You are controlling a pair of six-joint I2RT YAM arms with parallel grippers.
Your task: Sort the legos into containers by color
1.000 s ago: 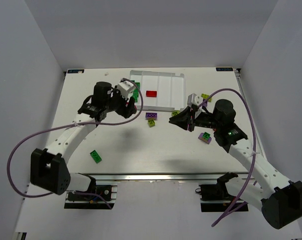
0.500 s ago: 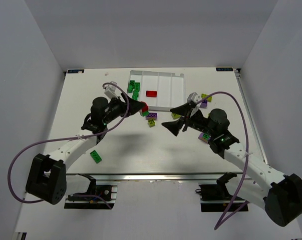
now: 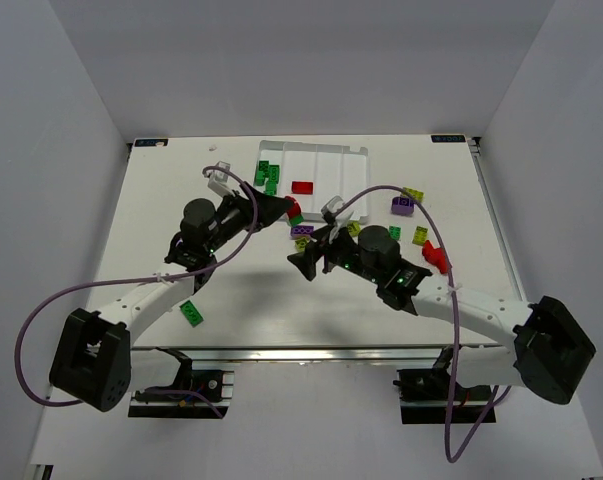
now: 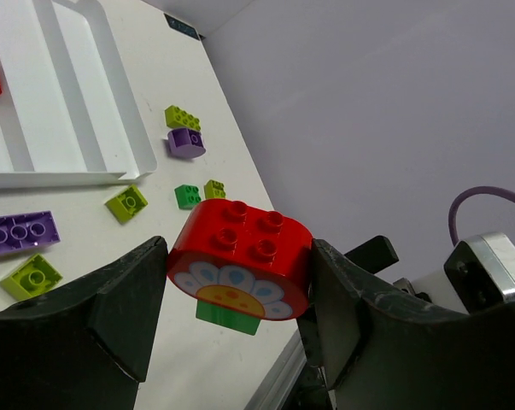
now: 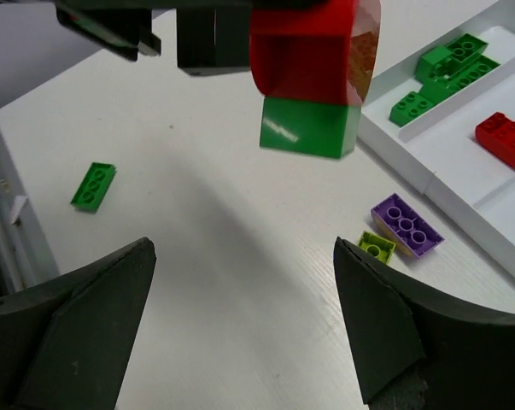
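While the left claw (image 4: 238, 272) pinches a rounded red lego (image 4: 244, 248) with a small green lego (image 4: 227, 312) stuck under it, the right claw (image 5: 244, 282) is spread wide with nothing between its fingers. The white tray (image 3: 346, 172) lies at the middle of the worktop's (image 3: 241, 290) far edge. Green legos (image 3: 268, 177) lie in its leftmost compartment (I cannot count them well) and one red brick (image 3: 302, 187) lies in the next. A purple brick (image 3: 303, 231) lies just before the tray, and a lone green brick (image 3: 191, 312) toward the near left corner.

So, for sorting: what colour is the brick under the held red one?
Green brick; right wrist view shows it best.
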